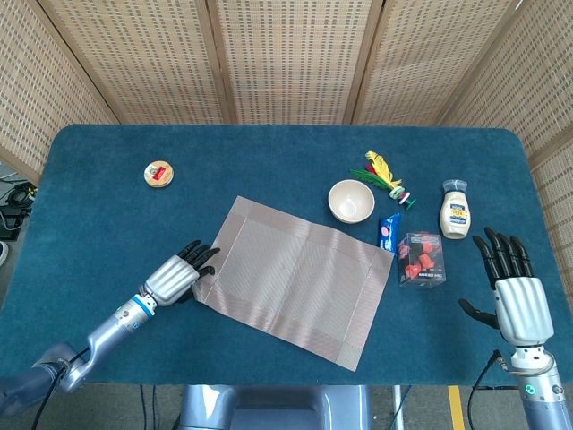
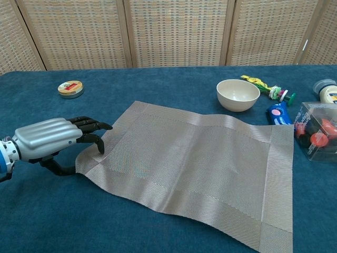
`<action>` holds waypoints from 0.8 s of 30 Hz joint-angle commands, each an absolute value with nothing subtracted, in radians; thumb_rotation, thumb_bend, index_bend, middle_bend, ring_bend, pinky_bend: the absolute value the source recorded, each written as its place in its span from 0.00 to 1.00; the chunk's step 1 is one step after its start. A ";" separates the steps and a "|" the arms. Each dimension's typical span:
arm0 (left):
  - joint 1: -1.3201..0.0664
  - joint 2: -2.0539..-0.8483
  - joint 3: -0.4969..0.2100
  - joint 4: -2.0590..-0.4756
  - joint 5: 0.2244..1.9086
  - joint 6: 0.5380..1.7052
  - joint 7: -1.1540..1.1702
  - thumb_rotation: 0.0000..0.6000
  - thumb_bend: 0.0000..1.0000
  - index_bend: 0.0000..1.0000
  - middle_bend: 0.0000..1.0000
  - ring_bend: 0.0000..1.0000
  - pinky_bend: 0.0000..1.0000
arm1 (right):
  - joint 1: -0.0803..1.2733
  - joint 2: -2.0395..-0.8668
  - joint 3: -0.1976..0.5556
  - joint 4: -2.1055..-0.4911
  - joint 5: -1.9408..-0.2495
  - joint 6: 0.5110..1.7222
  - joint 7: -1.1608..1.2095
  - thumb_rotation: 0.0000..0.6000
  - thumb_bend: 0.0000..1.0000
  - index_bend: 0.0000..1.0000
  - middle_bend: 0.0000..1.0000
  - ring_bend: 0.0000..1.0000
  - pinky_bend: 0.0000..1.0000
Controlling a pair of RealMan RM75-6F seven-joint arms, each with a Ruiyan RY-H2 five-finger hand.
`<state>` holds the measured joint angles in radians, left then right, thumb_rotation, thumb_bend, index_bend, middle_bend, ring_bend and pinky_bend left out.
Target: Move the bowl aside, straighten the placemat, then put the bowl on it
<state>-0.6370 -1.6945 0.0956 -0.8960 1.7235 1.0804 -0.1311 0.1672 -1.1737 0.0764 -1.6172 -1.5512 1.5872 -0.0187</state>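
- Woven screens stand behind a blue table (image 1: 269,161) that carries everything.
- Near the table's middle lies the placemat (image 1: 295,278) (image 2: 195,168), askew to the table's edges, its cloth rippled rather than flat.
- At the mat's left corner sits the left hand (image 1: 179,273) (image 2: 50,139), palm down, fingers (image 2: 95,126) stretched over the corner and thumb curled beneath the edge.
- In the chest view that corner is lifted slightly off the table between fingers and thumb, so the hand pinches the mat.
- The bowl (image 1: 351,200) (image 2: 238,94) stands upright on the bare table just beyond the mat's far right corner, apart from the mat.
- A blue packet (image 1: 388,232) (image 2: 277,113) lies just right of the bowl, beside the mat's right corner.
- A green and yellow toy (image 1: 383,172) (image 2: 266,86) lies beyond the bowl, toward the far edge.
- A clear box (image 1: 420,258) (image 2: 318,132) with red pieces inside stands right of the packet.
- A bottle (image 1: 455,210) (image 2: 327,90) lies right of the box, nearer the right edge.
- A small round tin (image 1: 158,174) (image 2: 70,88) sits toward the far left of the table, well apart from the rest.
- The right hand (image 1: 515,291) hovers near the table's front right corner, fingers straight and spread, thumb out, holding nothing; only the head view shows it.
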 commanded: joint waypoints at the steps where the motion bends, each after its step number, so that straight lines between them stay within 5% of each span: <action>1: -0.640 -1.695 0.096 -0.902 1.720 1.080 -0.130 1.00 0.42 0.33 0.00 0.00 0.00 | 0.165 -1.173 0.077 -1.619 -1.555 1.587 -0.016 1.00 0.00 0.00 0.00 0.00 0.00; 7: -0.644 -1.707 0.093 -0.899 1.730 1.114 -0.139 1.00 0.57 0.60 0.00 0.00 0.00 | 0.162 -1.169 0.080 -1.622 -1.562 1.586 -0.008 1.00 0.00 0.00 0.00 0.00 0.00; 11: -0.639 -1.728 0.093 -0.878 1.741 1.158 -0.151 1.00 0.59 0.78 0.00 0.00 0.00 | 0.159 -1.167 0.082 -1.623 -1.569 1.588 -0.003 1.00 0.00 0.00 0.00 0.00 0.00; 17: -0.625 -1.714 0.106 -0.910 1.752 1.198 -0.143 1.00 0.59 0.79 0.00 0.00 0.00 | 0.154 -1.165 0.083 -1.627 -1.582 1.592 -0.001 1.00 0.00 0.00 0.00 0.00 0.00; 24: -0.593 -1.569 0.157 -1.159 1.768 1.211 -0.036 1.00 0.59 0.80 0.00 0.00 0.00 | 0.145 -1.158 0.085 -1.636 -1.597 1.605 0.004 1.00 0.00 0.00 0.00 0.00 0.00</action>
<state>-0.6080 -1.6283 0.1340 -1.0728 1.7599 1.2053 -0.0853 0.1456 -1.1585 0.0848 -1.6358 -1.5967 1.6046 0.0044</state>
